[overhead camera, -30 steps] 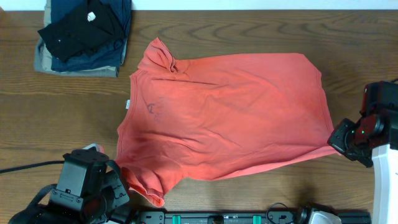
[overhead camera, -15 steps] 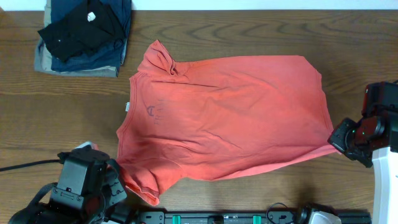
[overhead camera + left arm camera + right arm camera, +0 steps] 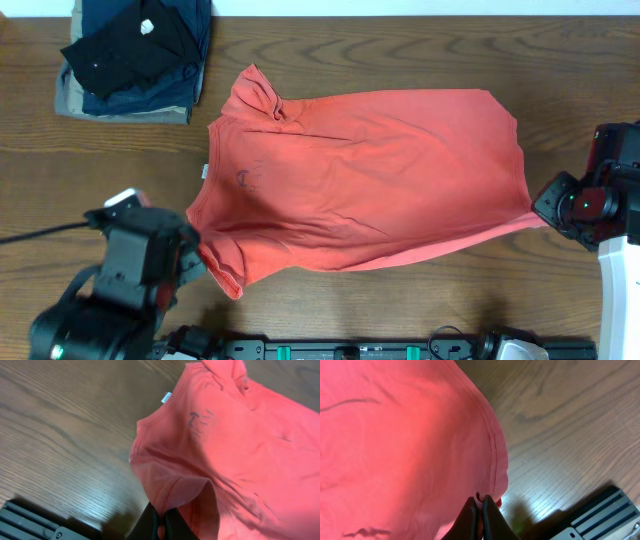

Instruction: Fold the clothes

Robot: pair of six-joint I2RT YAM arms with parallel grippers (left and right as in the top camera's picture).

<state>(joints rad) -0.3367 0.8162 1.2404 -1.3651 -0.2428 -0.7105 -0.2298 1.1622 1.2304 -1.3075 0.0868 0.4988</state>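
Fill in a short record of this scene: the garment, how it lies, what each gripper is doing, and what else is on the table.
Garment: orange-red T-shirt
Lie: spread open on the wooden table, not yet folded, collar toward the left arm
Left gripper: shut on the T-shirt's near sleeve
Right gripper: shut on the T-shirt's near hem corner
Also there: stack of folded garments, black on top, at the far left, apart from the T-shirt

Lower left in the overhead view, the left arm [image 3: 140, 265] is blocky and black, with a white tab [image 3: 125, 198] and a black cable [image 3: 40, 237] running off left. At the right edge the right arm [image 3: 590, 205] is black, green-lit, on a white link [image 3: 620, 290].
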